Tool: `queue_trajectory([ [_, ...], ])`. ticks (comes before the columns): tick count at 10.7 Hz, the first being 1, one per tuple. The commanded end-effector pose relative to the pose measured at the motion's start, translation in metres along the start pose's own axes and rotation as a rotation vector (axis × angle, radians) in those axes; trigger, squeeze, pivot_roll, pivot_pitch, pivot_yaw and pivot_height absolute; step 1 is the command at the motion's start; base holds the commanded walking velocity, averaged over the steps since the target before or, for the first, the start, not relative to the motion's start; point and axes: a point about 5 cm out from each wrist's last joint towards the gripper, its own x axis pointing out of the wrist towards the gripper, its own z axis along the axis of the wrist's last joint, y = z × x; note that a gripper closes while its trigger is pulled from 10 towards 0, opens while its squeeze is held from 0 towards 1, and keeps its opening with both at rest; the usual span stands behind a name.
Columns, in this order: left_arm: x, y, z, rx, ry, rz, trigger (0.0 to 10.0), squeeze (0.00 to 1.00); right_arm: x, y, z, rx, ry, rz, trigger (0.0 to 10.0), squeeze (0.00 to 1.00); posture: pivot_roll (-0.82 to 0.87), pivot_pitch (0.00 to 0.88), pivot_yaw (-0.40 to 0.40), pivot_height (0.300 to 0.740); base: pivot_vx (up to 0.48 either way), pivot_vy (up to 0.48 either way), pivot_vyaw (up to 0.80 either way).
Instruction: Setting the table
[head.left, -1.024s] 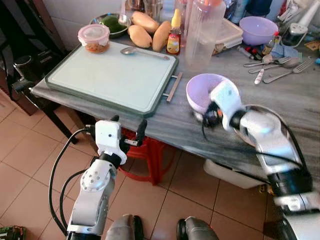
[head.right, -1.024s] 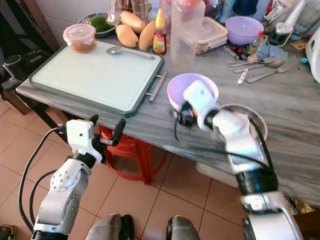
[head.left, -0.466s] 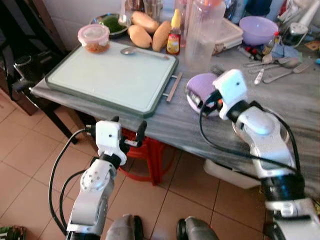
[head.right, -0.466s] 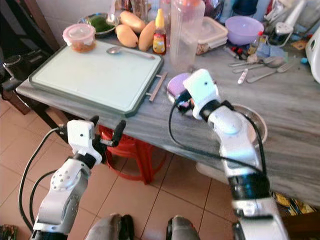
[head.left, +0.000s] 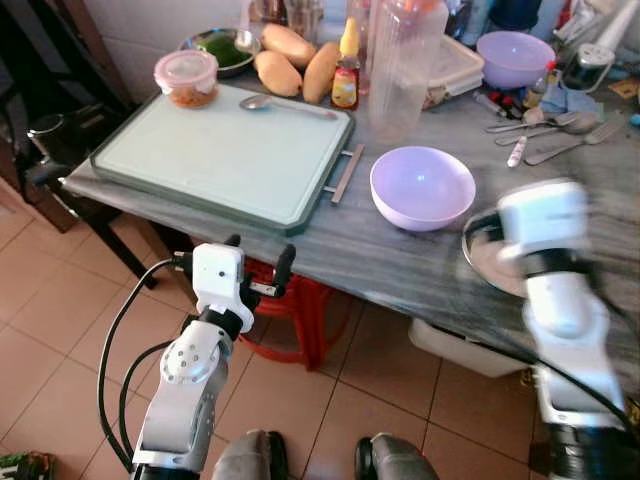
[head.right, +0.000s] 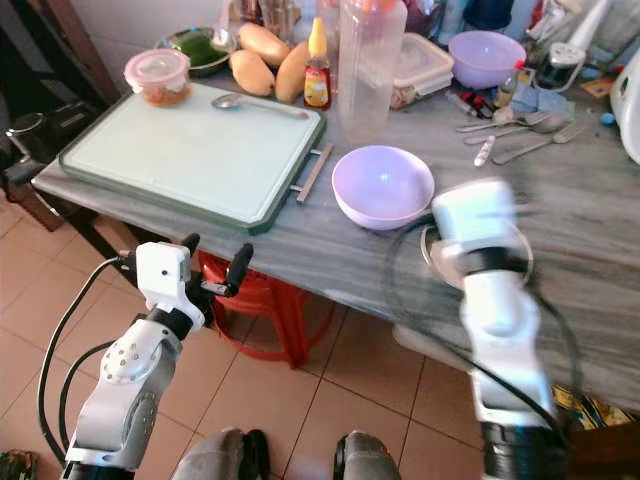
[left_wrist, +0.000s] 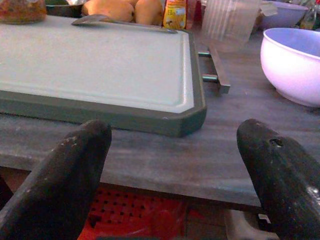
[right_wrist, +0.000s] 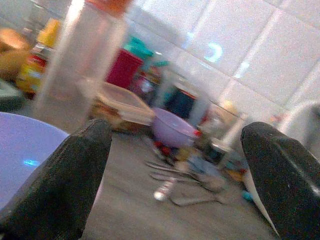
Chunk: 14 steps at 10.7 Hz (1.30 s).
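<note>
Lilac bowl (head.left: 422, 187) upright (empty) on grey table (head.left: 400, 262), beside board (head.left: 225, 152)

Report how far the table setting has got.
Done: one lavender bowl stands upright on the table beside the cutting board. In hand: nothing; right gripper and left gripper are both open. Left: second bowl and forks sit at the back.

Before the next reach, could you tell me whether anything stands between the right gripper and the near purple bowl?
Nothing visible does. The right gripper, fingers open, is beside the bowl, above the metal plate, with bare table between them.
</note>
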Motion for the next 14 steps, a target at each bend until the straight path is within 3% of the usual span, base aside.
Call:
queue_trajectory([
  [1, 0.001, -0.001, 0.002, 0.006, -0.006, -0.003, 10.0, 0.0, -0.004, -0.002, -0.005, -0.003, 0.035, -0.01, 10.0, 0.52, -0.07, 0.127, 0.057, 0.74, 0.0, 0.0, 0.0],
  [2, 0.001, 0.001, 0.005, 0.003, -0.023, 0.026, 10.0, 0.0, -0.005, -0.009, -0.012, 0.024, 0.074, -0.044, 10.0, 0.0, -0.07, 0.132, 0.058, 0.74, 0.0, 0.0, 0.0],
  [4, -0.002, 0.002, 0.004, 0.005, -0.018, 0.023, 10.0, 0.0, -0.005, -0.021, -0.034, 0.064, 0.226, -0.137, 10.0, 0.0, -0.06, 0.137, 0.055, 0.74, 0.0, 0.0, 0.0],
  [7, -0.013, -0.001, 0.001, -0.036, 0.002, -0.048, 10.0, 0.0, -0.008, -0.017, -0.057, 0.128, 0.389, -0.122, 10.0, 0.0, -0.05, 0.153, 0.054, 0.74, 0.0, 0.0, 0.0],
  [9, -0.024, -0.006, -0.004, -0.077, 0.042, -0.141, 10.0, 0.0, -0.011, 0.0, -0.07, 0.215, 0.503, -0.025, 10.0, 0.0, -0.05, 0.169, 0.043, 0.74, 0.0, 0.0, 0.0],
  [14, -0.027, -0.01, -0.003, -0.093, 0.049, -0.15, 10.0, 0.0, -0.017, 0.022, -0.07, 0.271, 0.575, 0.132, 10.0, 0.0, -0.05, 0.177, 0.03, 0.74, 0.0, 0.0, 0.0],
])
